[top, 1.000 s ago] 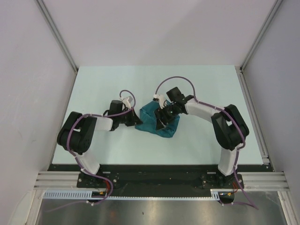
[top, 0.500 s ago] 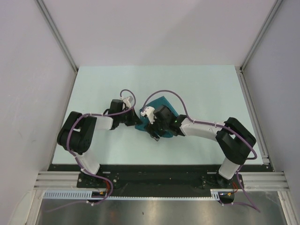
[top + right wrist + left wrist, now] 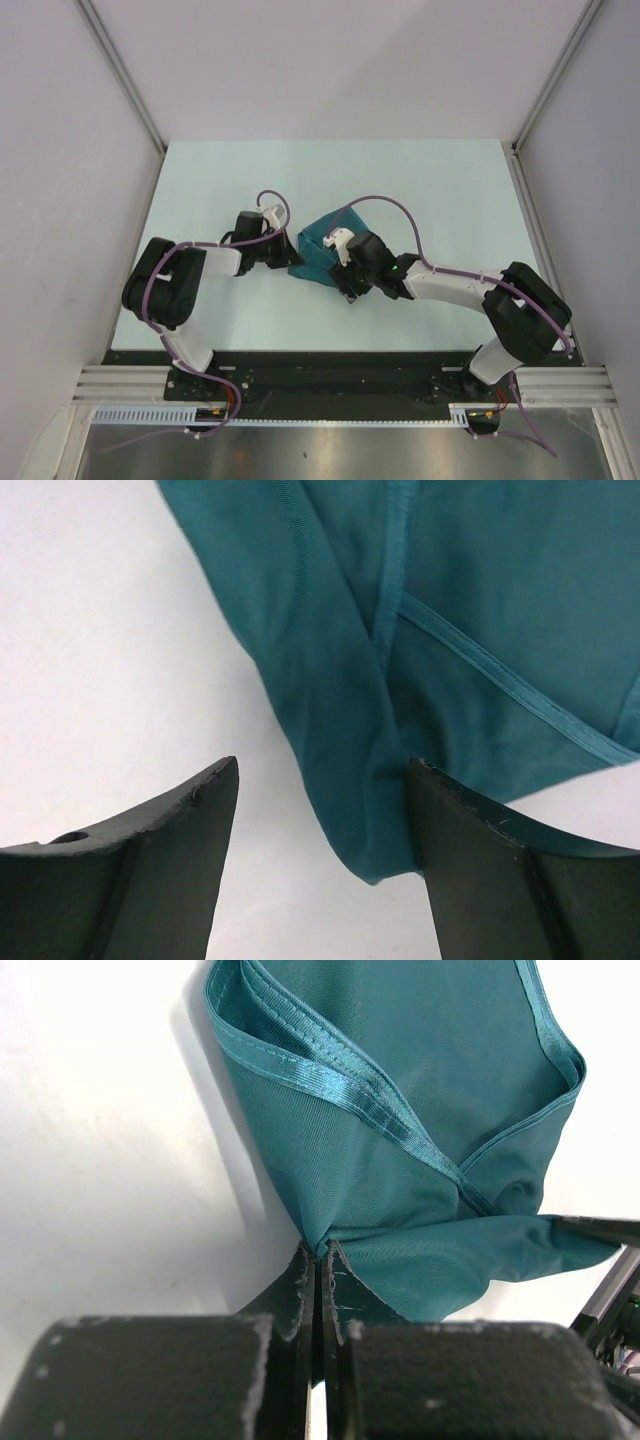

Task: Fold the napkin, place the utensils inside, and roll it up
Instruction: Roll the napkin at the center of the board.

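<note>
Pinching half-hidden napkin (image 3: pixel 318 250): left fingers (image 3: pixel 288 1298)

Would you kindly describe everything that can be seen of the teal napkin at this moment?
The napkin is a dark teal soft cloth with a shinier stitched hem. It lies loosely folded in overlapping, creased layers on the pale table, between the two arms. The left gripper is shut on one gathered corner. The right gripper is open, its jaws either side of a rounded fold at another edge; whether they touch the cloth cannot be told.
</note>
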